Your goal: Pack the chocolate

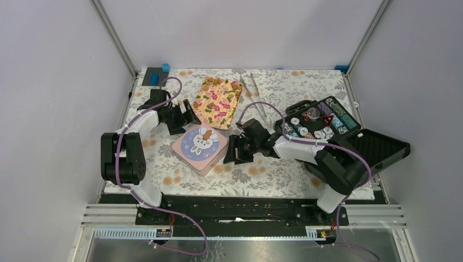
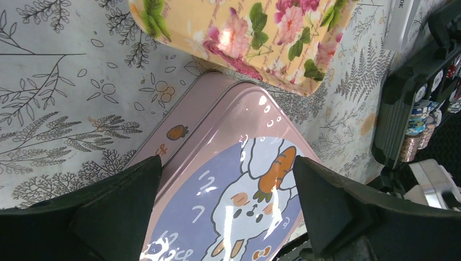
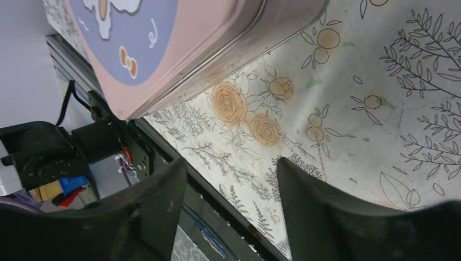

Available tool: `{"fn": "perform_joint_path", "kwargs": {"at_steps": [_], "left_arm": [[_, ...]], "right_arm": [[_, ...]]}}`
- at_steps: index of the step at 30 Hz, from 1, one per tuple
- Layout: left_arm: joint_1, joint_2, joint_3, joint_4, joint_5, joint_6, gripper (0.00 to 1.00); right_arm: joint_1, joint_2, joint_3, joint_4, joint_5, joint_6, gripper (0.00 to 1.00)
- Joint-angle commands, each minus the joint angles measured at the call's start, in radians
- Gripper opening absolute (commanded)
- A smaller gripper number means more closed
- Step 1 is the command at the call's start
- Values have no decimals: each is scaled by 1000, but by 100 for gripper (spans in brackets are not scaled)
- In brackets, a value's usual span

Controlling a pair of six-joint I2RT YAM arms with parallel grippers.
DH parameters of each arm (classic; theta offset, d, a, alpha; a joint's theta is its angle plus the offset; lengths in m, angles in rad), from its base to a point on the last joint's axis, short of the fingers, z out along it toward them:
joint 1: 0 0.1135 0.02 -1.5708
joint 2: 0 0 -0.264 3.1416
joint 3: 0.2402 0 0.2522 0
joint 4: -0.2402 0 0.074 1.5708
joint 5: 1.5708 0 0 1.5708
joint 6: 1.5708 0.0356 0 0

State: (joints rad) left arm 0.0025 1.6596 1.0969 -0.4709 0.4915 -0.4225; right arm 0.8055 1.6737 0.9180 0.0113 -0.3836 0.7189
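Observation:
A pink tin (image 1: 200,146) with a rabbit and carrot on its shut lid (image 2: 228,179) lies mid-table. Behind it is a flowered tray (image 1: 218,101); a few golden-brown lumps at its far end (image 1: 213,83) look like the chocolate, too small to tell for sure. My left gripper (image 1: 188,113) hangs open at the tin's far corner, its fingers (image 2: 125,206) spread over the lid and holding nothing. My right gripper (image 1: 236,150) sits low just right of the tin (image 3: 179,38), jaws apart, with only tablecloth between its fingers (image 3: 310,206).
A black case (image 1: 327,123) of round striped chips lies open at the right, its lid (image 1: 382,147) flat beside it. White tongs (image 1: 254,90) lie just right of the tray. A blue block (image 1: 165,67) sits at the back left. The table's front rail (image 3: 163,147) is close.

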Motion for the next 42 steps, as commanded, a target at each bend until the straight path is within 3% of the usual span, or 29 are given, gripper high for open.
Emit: {"fn": "perform_joint_path", "kwargs": {"at_steps": [1,7,9,12,35,42], "left_arm": [[3,17,-10,50,61,15,99],[-18,14,-28,57,69,15,99],[-24,5,-36,57,68,12,99],[-36,-16,-62,66,61,1,99],[-105,-337,-408,180,56,-168,98],[-119,-363,-408,150,17,-136,98]], "right_arm": [[15,37,-1,38,15,17,60],[15,90,0,70,1,31,38],[16,96,-14,113,-4,47,22],[15,107,-19,147,5,60,9],[-16,88,-16,47,150,-19,6],[-21,29,4,-151,293,-105,7]]}}
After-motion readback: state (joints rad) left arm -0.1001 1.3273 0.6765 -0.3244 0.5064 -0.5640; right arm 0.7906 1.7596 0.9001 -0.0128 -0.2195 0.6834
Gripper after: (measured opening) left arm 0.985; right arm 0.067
